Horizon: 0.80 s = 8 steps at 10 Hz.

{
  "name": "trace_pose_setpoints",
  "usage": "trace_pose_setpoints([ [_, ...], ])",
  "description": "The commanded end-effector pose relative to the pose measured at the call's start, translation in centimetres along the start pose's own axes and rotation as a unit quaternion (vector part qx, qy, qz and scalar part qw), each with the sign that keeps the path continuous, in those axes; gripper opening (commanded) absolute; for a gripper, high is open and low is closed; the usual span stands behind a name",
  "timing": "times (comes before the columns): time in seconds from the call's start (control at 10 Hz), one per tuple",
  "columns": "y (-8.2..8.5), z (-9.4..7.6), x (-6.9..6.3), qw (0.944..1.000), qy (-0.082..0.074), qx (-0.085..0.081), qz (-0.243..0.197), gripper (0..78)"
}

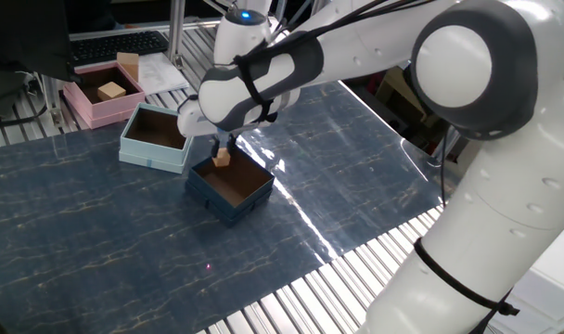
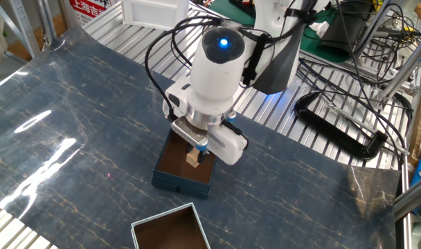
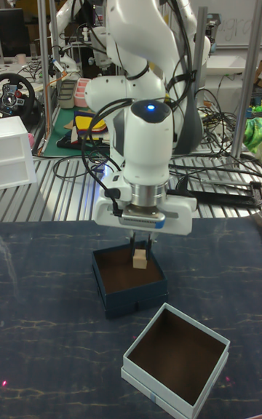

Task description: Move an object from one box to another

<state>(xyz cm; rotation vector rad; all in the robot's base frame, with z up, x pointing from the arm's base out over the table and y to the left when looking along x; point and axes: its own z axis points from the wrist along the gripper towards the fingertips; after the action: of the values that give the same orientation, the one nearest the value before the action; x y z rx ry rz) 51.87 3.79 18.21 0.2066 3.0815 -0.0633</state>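
Note:
A small tan wooden cube (image 1: pixel 223 159) (image 2: pixel 192 159) (image 3: pixel 139 261) hangs just above the brown inside of the dark navy box (image 1: pixel 229 183) (image 2: pixel 183 167) (image 3: pixel 128 280). My gripper (image 1: pixel 224 154) (image 2: pixel 194 153) (image 3: pixel 140 253) is shut on the cube and points straight down over that box's opening. Beside it stands the light-blue box (image 1: pixel 157 137) (image 2: pixel 170 231) (image 3: pixel 176 357), its brown inside bare. The arm's wrist hides the fingers' upper parts in all three views.
A pink box (image 1: pixel 101 96) with a larger tan block (image 1: pixel 111 91) sits at the table's back left by a keyboard (image 1: pixel 118 44). Metal slats (image 1: pixel 375 264) border the blue mat. Black cables (image 2: pixel 349 131) lie on the slats behind the arm.

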Motion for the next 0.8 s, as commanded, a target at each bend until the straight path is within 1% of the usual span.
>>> trace_pose_setpoints([
  [0.1, 0.2, 0.7, -0.1, 1.0, -0.003, 0.0, 0.0, 1.4],
  [0.3, 0.2, 1.2, -0.1, 1.0, -0.003, -0.001, -0.002, 1.4],
  [0.5, 0.2, 1.9, -0.3, 1.0, -0.003, 0.001, -0.001, 1.4],
  [0.7, 0.3, 2.7, -0.4, 0.9998, -0.004, 0.001, -0.017, 1.4],
  [0.8, 0.3, 2.7, -0.4, 0.9998, -0.004, 0.001, -0.017, 1.4],
])
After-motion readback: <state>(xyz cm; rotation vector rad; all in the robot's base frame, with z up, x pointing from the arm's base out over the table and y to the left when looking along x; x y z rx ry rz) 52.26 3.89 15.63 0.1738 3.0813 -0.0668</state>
